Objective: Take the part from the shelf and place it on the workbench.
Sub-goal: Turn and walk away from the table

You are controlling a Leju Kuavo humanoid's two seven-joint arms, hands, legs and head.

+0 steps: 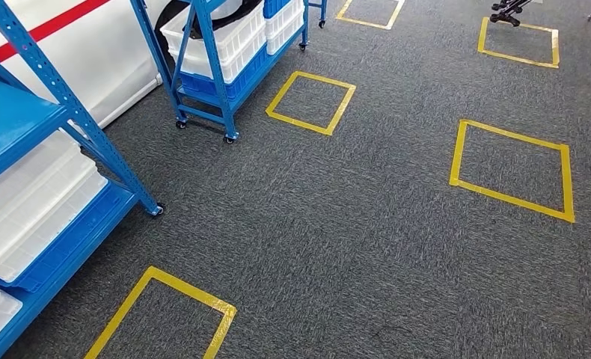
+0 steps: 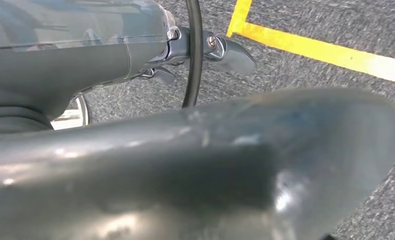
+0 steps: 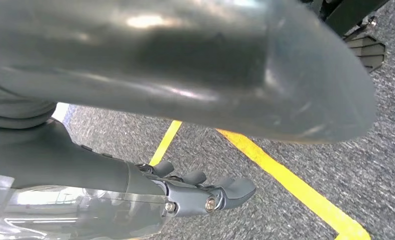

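In the left wrist view a thin black ring-shaped part (image 2: 193,75) runs across the dark fingers (image 2: 233,54) of my left hand (image 2: 205,50) and drops behind the thick grey thumb (image 2: 245,165). The hand is open and does not hold it. My right hand (image 3: 205,197) hangs over the carpet with its fingers loosely apart and nothing in it. A blue shelf (image 1: 23,120) holding white bins (image 1: 31,209) stands at the left of the head view.
A wheeled blue shelf cart (image 1: 218,97) with white crates (image 1: 236,34) stands further back; something black (image 1: 195,22) lies in the top crate. Yellow tape squares (image 1: 513,168) (image 1: 311,101) (image 1: 165,314) mark the grey carpet. A white vehicle with a red stripe (image 1: 53,26) is behind the shelves.
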